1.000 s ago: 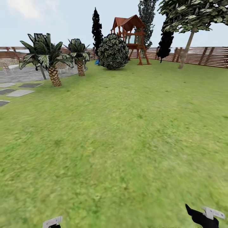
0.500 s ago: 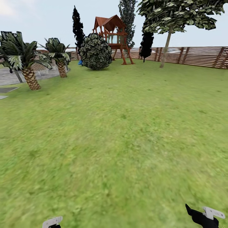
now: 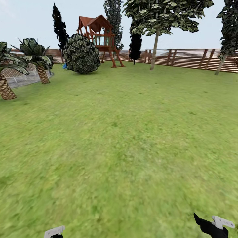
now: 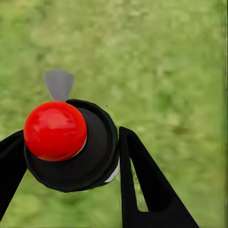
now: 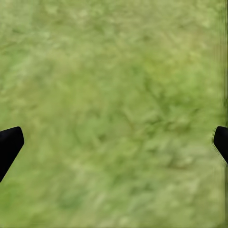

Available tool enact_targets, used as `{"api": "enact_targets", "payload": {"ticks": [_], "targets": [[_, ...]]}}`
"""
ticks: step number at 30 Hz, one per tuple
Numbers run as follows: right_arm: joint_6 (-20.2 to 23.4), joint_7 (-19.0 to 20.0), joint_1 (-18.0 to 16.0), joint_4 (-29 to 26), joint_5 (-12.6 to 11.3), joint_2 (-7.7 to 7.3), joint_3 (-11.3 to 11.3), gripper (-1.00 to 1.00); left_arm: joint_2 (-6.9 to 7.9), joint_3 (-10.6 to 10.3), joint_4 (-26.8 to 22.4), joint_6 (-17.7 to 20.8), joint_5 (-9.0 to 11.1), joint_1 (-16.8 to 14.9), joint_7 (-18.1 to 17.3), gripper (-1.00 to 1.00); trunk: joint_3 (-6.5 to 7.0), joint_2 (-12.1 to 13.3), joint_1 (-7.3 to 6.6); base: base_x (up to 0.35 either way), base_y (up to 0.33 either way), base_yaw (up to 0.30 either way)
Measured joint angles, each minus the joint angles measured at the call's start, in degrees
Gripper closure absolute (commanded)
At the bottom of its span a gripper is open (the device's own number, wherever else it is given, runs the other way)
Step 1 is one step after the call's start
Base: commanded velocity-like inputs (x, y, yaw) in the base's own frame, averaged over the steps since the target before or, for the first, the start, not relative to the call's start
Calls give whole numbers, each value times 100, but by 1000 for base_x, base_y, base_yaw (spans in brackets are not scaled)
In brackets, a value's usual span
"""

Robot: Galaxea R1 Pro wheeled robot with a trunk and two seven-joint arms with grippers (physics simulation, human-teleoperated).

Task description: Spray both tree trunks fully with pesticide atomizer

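The pesticide atomizer (image 4: 71, 147), a dark round bottle with a red top, sits between the black fingers of my left gripper (image 4: 71, 159), which is shut on it above grass. My right gripper (image 5: 114, 141) hangs open over bare lawn with nothing between its fingers. In the head view, both grippers peek in at the bottom edge, left (image 3: 54, 232) and right (image 3: 211, 226). One tree's leaning trunk (image 3: 154, 51) rises far ahead by the fence. A second leaning trunk (image 3: 219, 64) stands at the far right.
A brown slat fence (image 3: 185, 58) closes the far side. A wooden playhouse (image 3: 99, 33) and a round bush (image 3: 81, 54) stand at the back left. Two short palms (image 3: 41, 71) and grey paving (image 3: 21, 79) lie at the left. Open lawn (image 3: 125, 138) stretches ahead.
The whole head view has swung to the right, so palms, bush and playhouse slid left and the second tree came into view. Both grippers hold the same pose.
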Motion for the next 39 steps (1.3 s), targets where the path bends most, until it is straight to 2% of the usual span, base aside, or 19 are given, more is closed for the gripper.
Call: {"api": "enact_targets", "payload": {"ticks": [10,13,19,26,31,39], "targets": [[0,0,0,0,0,0,0,-100,0,-6,-3,0,9,-2,-34,100,0,0,0,30,0,-267],[0,0,0,0,-1,0,0,-100,1,-8,-1,1,10,0,-35,100,53,119,-65,0,0,-267],[0,0,0,0,0,0,0,-100,2,-8,-1,-4,8,1,-35,100,54,120,-66,0,0,-267],[0,0,0,0,-1,0,0,-100,2,-8,0,1,10,0,-35,100,179,400,-219,0,0,-267],[0,0,0,1,0,0,0,-100,2,-8,0,-7,9,1,-35,100,180,401,-220,2,0,-267],[0,0,0,15,7,22,7,-100,2,-3,0,0,8,-2,-27,100,180,401,-220,268,23,-267]]}}
